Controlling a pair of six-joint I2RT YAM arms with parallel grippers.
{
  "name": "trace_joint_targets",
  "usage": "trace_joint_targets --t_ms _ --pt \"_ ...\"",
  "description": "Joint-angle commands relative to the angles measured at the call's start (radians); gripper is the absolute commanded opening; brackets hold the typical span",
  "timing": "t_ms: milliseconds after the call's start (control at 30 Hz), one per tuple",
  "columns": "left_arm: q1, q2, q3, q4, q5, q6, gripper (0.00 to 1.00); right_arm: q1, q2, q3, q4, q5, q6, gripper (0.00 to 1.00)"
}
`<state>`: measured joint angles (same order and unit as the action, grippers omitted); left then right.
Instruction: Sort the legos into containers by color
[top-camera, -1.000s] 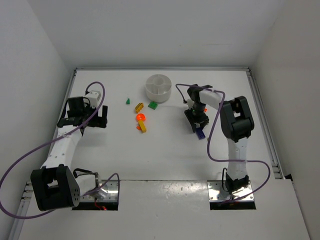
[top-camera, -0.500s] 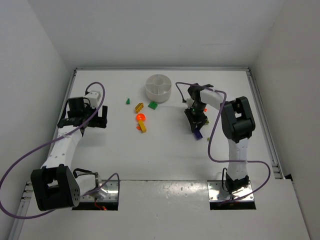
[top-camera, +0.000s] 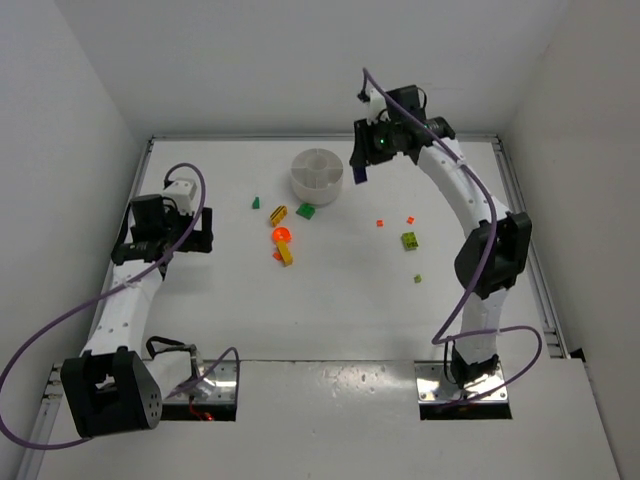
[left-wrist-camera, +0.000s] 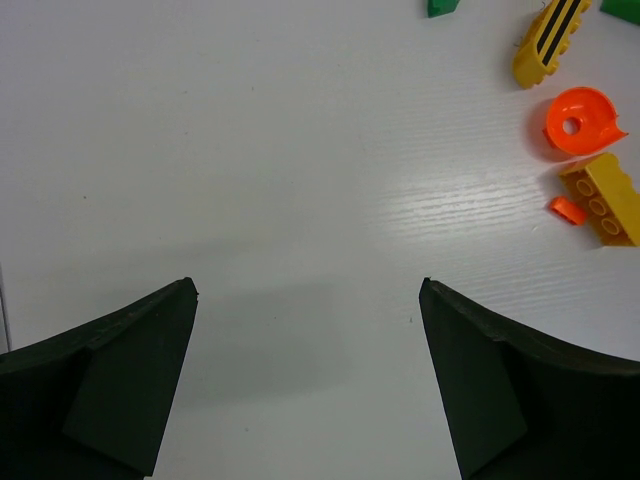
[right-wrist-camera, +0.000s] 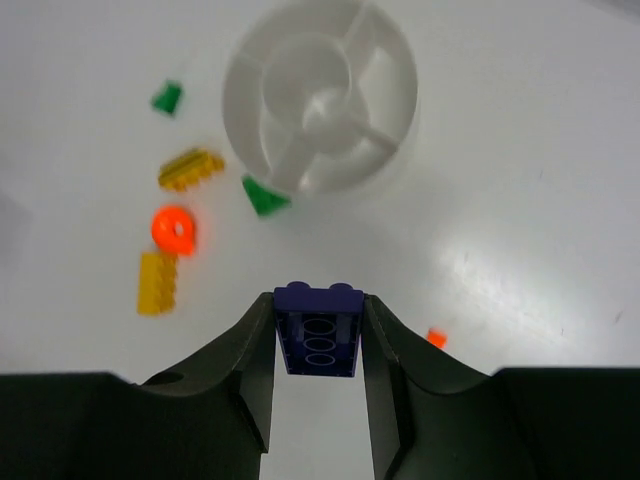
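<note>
Left gripper (left-wrist-camera: 308, 290) spread wide, holding nothing, over bare tabletop (left-wrist-camera: 250, 150) near left edge. Yellow, orange, green legos (top-camera: 282, 235) near white divided dish (right-wrist-camera: 395, 60), compartments showing bare white. Right gripper (right-wrist-camera: 318, 300) high beside dish, clamped on purple brick (right-wrist-camera: 318, 340).

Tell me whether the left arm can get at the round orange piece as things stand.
Probably yes. The left gripper is open and empty, and the round orange piece lies nearby with nothing between them. The yellow brick beside it crowds one side.
</note>
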<state>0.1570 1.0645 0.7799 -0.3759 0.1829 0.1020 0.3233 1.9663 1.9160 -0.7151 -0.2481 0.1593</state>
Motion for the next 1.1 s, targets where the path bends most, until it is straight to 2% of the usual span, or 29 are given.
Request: trace_joint_targets --t_ms 0,67,100,233,300,533,767,1067 --pt "0.009 -0.021 -0.007 0.040 0.013 -0.022 1.00 0.005 0.054 0.077 0.145 -0.026 0.074 0.00" --pt "0.009 -0.021 -0.007 0.040 0.026 -0.022 1.00 0.005 0.017 -0.002 0.271 -0.036 0.133 0.00" --pt "0.009 -0.034 -0.007 0.040 0.038 -0.013 1.00 0.005 -0.004 -0.040 0.421 -0.036 0.147 0.00" --pt "0.009 -0.055 -0.018 0.040 0.056 -0.004 1.00 0.016 -0.046 -0.132 0.670 -0.005 0.207 0.00" --pt "0.009 -0.055 -0.027 0.049 0.065 -0.004 1.00 0.026 0.035 -0.051 0.658 0.016 0.232 0.00" --pt "0.009 -0.021 -0.054 0.058 0.075 -0.004 1.00 0.059 0.170 0.047 0.750 0.017 0.229 0.00" --pt "0.009 0.008 -0.054 0.078 0.093 -0.013 1.00 0.111 0.223 0.048 0.760 0.035 0.128 0.00" --pt "0.009 0.008 -0.074 0.088 0.084 -0.004 1.00 0.140 0.289 0.066 0.787 0.087 0.095 0.00"
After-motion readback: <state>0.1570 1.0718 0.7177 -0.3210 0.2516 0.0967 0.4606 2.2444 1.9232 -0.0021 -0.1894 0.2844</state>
